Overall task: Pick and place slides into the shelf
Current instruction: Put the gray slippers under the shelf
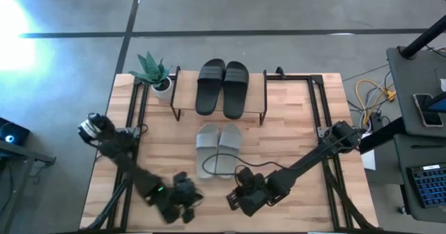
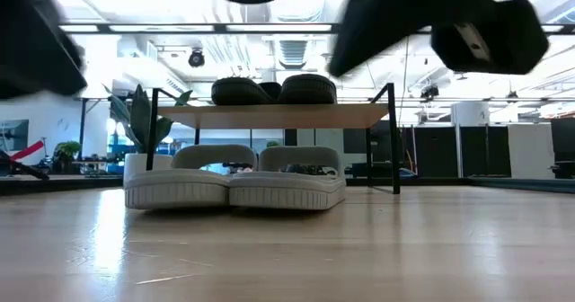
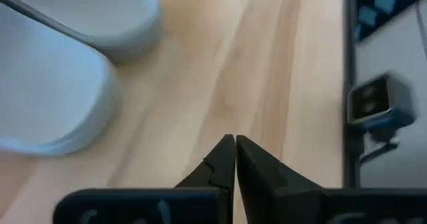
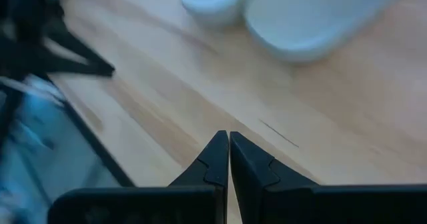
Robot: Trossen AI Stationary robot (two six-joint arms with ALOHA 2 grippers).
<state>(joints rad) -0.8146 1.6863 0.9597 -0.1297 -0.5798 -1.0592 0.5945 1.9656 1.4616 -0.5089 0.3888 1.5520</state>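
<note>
The black pair of slides (image 1: 222,88) lies side by side on the shelf's (image 1: 182,98) wooden top board. The light grey pair (image 1: 218,149) rests sole-down on the tabletop just in front of the shelf, seen in the low view (image 2: 235,180) below the board (image 2: 278,115). My left gripper (image 1: 187,198) hovers near the table's near edge, left of centre, shut and empty (image 3: 235,144). My right gripper (image 1: 238,196) hovers near the near edge too, shut and empty (image 4: 229,139), with the grey slides' heels (image 4: 293,17) ahead of it.
A small potted plant (image 1: 155,74) stands at the shelf's left end. Black metal frame rails (image 1: 315,102) run along the table's left and right sides. Bare wood (image 1: 306,199) lies between the grey slides and the near edge.
</note>
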